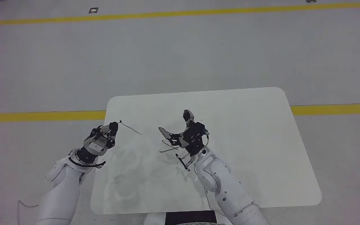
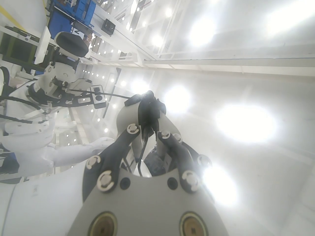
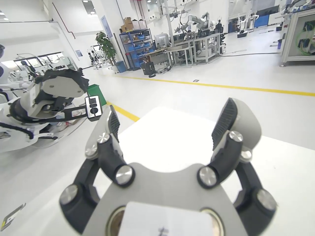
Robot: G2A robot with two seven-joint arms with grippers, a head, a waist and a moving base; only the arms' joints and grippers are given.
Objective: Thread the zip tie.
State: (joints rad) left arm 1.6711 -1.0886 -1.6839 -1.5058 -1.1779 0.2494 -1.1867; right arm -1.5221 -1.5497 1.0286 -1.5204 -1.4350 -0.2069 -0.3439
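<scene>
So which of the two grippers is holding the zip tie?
The left gripper: it is shut on the zip tie, whose thin tail sticks out over the table. The right gripper is open and holds nothing.

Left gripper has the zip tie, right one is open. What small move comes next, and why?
Probably move the open right gripper to the free tip of the thin black plastic zip tie and close on it: the left gripper is shut on its other end.

Bright, even overhead light; harsh glare from ceiling lamps (image 2: 246, 123) in left wrist view.
</scene>
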